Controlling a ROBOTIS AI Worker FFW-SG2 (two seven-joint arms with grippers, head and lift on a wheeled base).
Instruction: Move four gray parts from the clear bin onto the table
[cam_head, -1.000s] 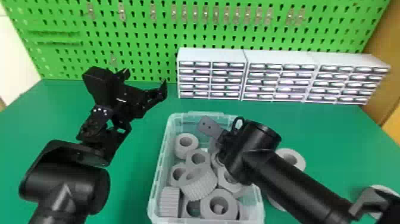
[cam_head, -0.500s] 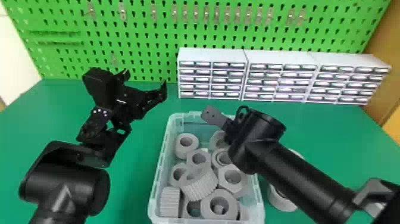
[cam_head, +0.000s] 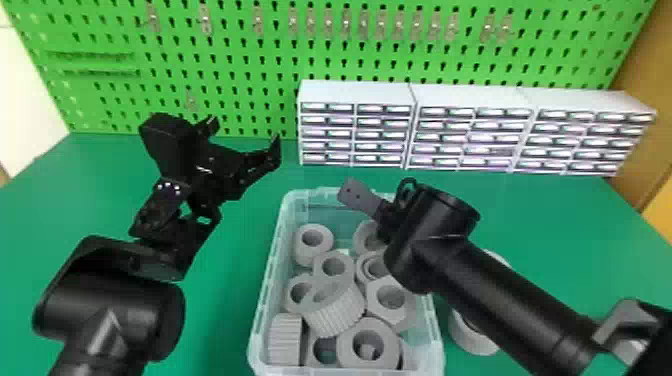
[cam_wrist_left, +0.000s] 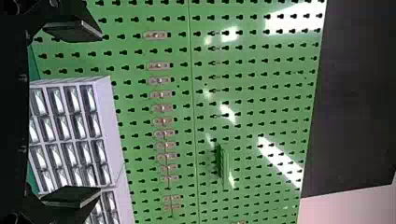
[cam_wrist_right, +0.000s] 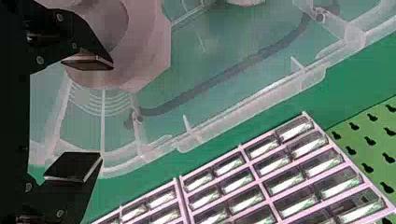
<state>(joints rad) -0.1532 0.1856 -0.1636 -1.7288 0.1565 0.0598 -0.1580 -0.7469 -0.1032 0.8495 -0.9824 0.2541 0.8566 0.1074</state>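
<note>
Right gripper (cam_head: 357, 195) spread wide above the clear bin (cam_head: 272, 260), gray parts (cam_head: 337, 310) piled inside, left gripper (cam_head: 244, 134) also released, above the green table (cam_head: 240, 235)

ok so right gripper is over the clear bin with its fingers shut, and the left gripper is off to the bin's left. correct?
Not shut: the right wrist view shows the right gripper with its fingers open, spread well apart. The rest holds: it is over the clear bin, and the left gripper is off to the bin's left.
</note>
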